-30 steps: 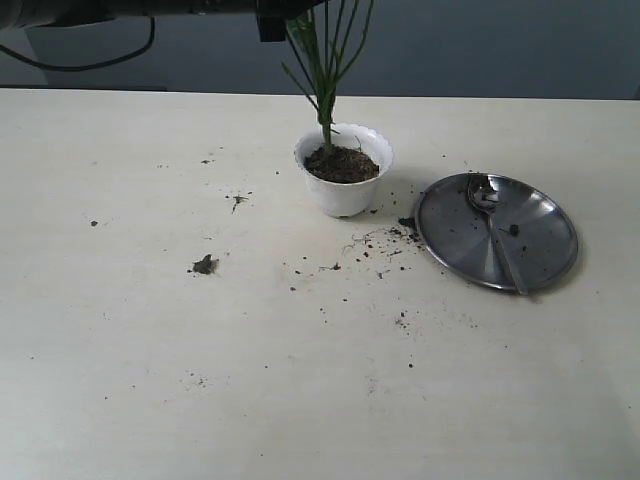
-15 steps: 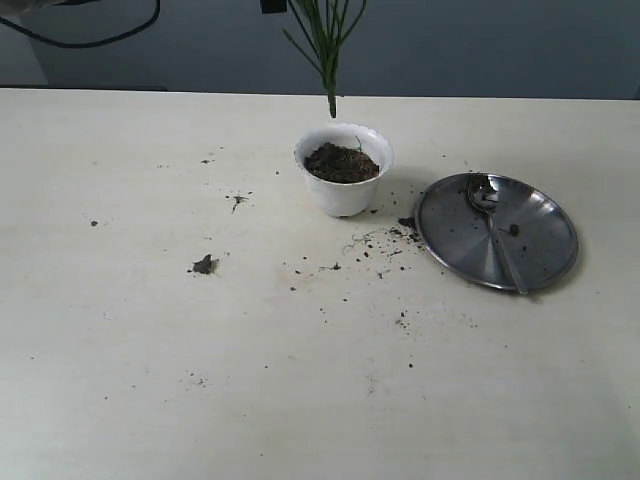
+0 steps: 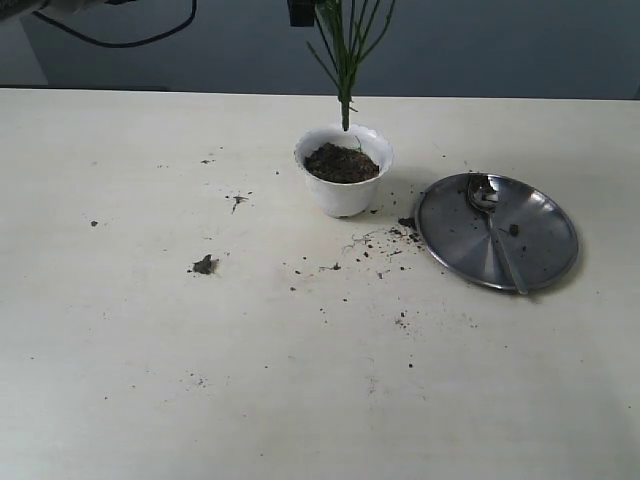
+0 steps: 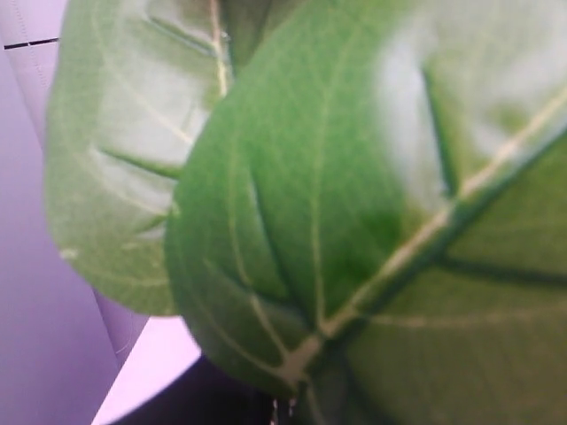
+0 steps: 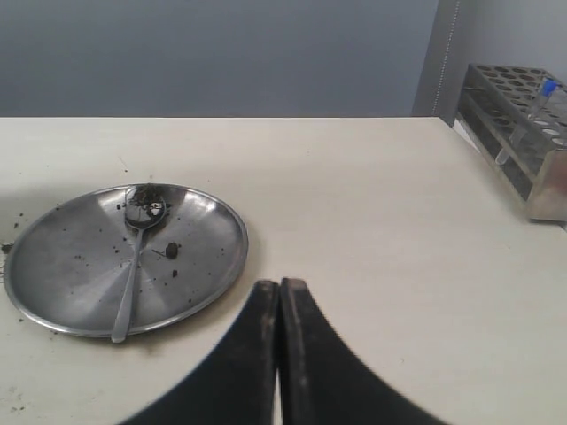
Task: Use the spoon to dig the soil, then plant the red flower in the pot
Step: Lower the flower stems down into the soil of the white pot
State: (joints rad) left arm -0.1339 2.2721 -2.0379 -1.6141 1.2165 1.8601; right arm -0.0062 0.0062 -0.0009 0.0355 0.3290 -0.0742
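Note:
The red flower's green stems [image 3: 347,60] hang from the top edge, their lower tip just over the far rim of the white pot [image 3: 343,195]; the blooms are out of view. Dark soil [image 3: 341,163] fills the pot. A black part of my left gripper [image 3: 301,12] shows beside the stems, shut on them. Large green leaves [image 4: 337,221] fill the left wrist view and hide the jaws. The spoon [image 3: 495,235] [image 5: 133,266] lies on the steel plate [image 3: 540,240], specks of soil in its bowl. My right gripper [image 5: 281,285] is shut and empty, near the plate [image 5: 204,257].
Loose soil [image 3: 385,245] is scattered between pot and plate, and a small clump [image 3: 205,265] lies to the left. A test tube rack [image 5: 523,115] stands at the table's edge in the right wrist view. A black cable [image 3: 130,40] hangs at the back left.
The flower's stems came up out of the soil, then shifted right and slightly down to hang over the pot's far rim. The right gripper, spoon and plate have not moved.

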